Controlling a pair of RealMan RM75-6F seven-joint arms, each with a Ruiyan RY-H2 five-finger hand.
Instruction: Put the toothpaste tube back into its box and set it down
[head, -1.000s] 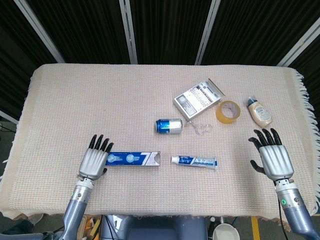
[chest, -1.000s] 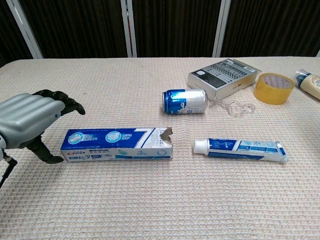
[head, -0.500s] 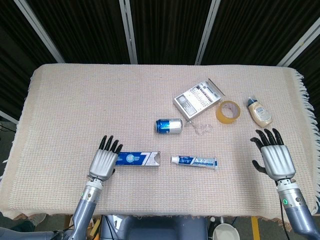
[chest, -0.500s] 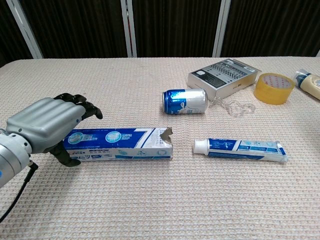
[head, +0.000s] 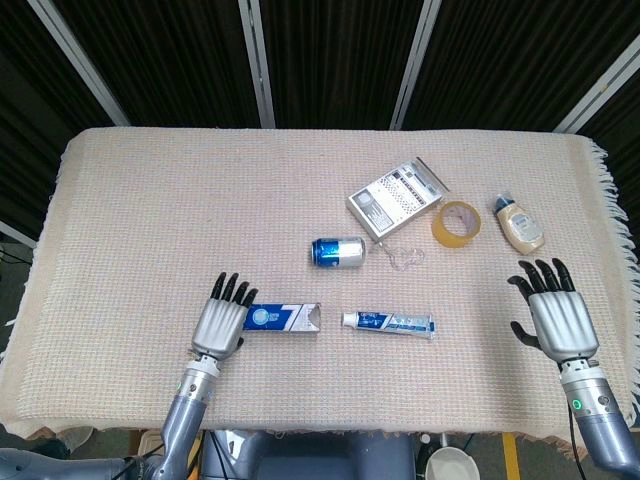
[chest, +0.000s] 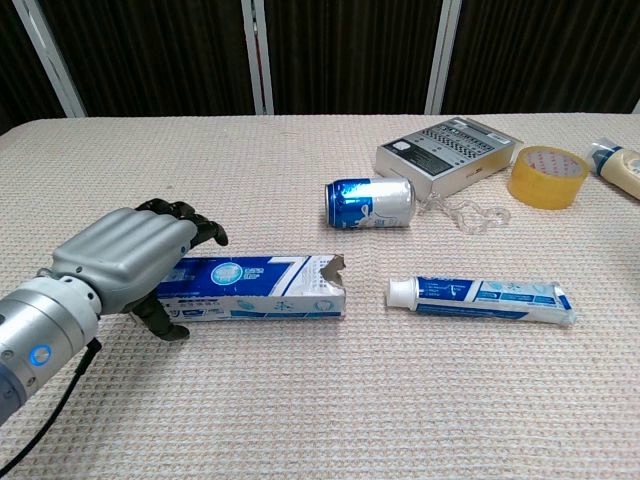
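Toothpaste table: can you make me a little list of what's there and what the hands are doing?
box: toothpaste box lying flat, torn end open toward the tube
tube: toothpaste tube lying outside the box, cap toward it
left hand: left hand over the box's closed end, grip unclear
right hand: right hand open, holding nothing
other things: can, tape roll, grey box, bottle
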